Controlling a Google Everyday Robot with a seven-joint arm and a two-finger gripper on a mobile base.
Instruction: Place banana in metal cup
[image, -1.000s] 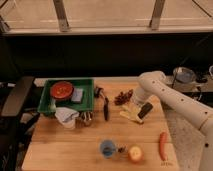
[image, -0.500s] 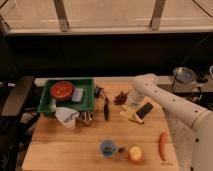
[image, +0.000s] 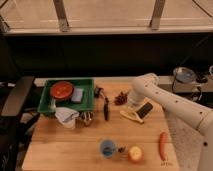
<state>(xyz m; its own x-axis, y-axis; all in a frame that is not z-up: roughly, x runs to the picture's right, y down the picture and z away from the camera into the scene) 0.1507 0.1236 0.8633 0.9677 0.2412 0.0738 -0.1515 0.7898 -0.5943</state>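
Beyond the blue cup (image: 107, 148) at the near edge, the banana (image: 129, 116) lies on the wooden table (image: 60, 145) with the gripper (image: 139, 111) still closing on it, I'd say, well apart from the metal cup (image: 87, 118) by the green tray (image: 67, 80); lift, carry and drop all remain.

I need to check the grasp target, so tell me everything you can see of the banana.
The banana is small and pale yellow, with splayed peel-like strips. It lies flat on the wooden table, right of centre, running roughly left to right. The gripper is down on its right end and still closing on it, hiding that part. A dark red cluster sits just behind it, apart from it, and a black utensil lies to its left.
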